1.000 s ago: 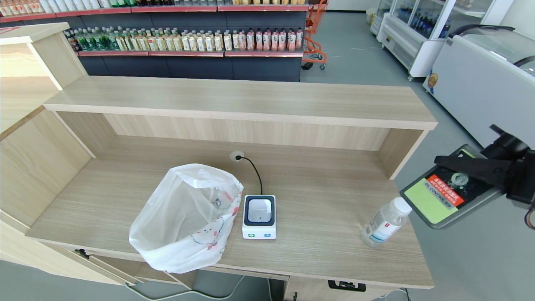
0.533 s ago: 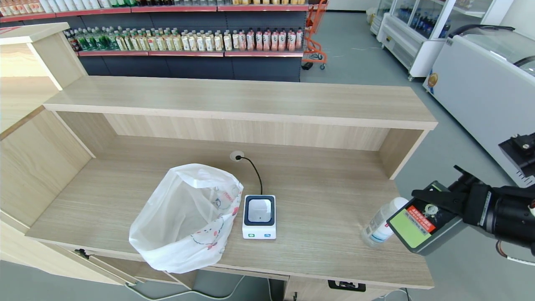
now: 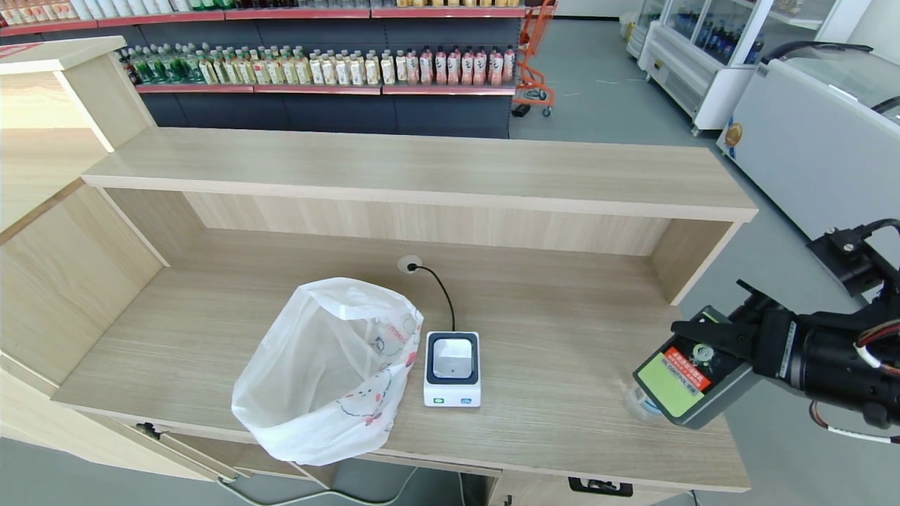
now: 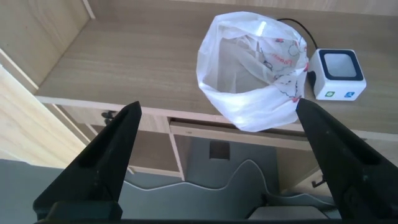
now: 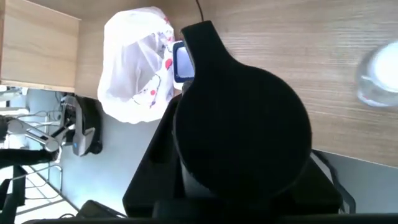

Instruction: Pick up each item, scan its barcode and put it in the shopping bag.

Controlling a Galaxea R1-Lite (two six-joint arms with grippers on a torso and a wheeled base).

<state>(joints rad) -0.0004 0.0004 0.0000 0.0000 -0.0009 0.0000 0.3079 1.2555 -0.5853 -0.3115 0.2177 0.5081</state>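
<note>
Take the small white barcode scanner [image 3: 453, 369] with the dark window as your landmark. It sits on the light wooden counter [image 3: 562, 330], and its black cable [image 3: 439, 289] runs back to a hole in the top.

Touching the scanner on its left stands the white, thin plastic shopping bag [image 3: 330, 372], with its mouth open upward.

Well to the scanner's right, at the counter's end, your right gripper [image 3: 696, 339] holds a flat dark grey box with a lime-green and red label [image 3: 685, 376]. One black finger [image 3: 706, 330] presses across the box's labelled face, and the box tilts down toward the scanner.

Behind the box's lower edge you can see the base of a clear plastic bottle [image 3: 636, 406] on the counter, mostly hidden. The right wrist view shows the bottle as a blur [image 5: 379, 74].

Your left gripper [image 4: 217, 106] hangs in front of the counter on the bag's side of the scanner. Its two black fingers [image 4: 109, 155] are spread wide apart.
</note>
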